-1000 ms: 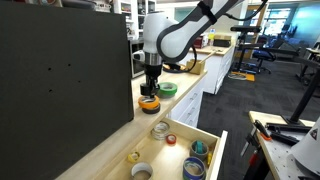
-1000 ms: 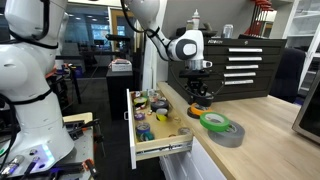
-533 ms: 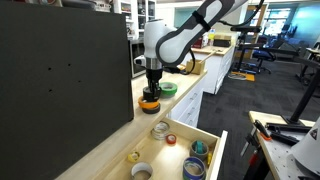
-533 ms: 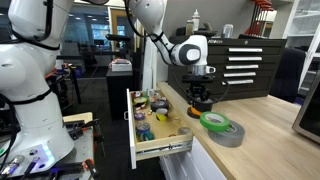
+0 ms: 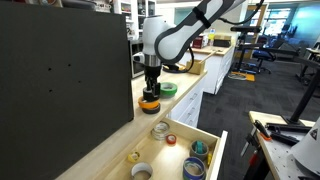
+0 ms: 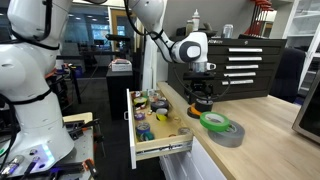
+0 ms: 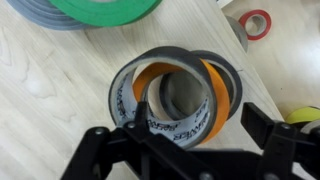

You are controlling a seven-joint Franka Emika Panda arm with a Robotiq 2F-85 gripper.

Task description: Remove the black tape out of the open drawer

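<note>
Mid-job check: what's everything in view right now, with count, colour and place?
counter: one, pale wood.
open drawer: one, cream inside, white front, holding several small items.
grey roll: one, grey, on the counter.
green roll: one, green, lying on the grey roll.
yellow-orange roll: one, yellow-orange, on the counter beside the grey roll.
black tape: two, black, stacked with the yellow-orange roll, outside the open drawer.
red ring: one, red, on a pale surface past the counter edge.
arm: one, white, above the stack.
claw: one, black, one finger inside the top black roll, the other outside it; contact unclear.
</note>
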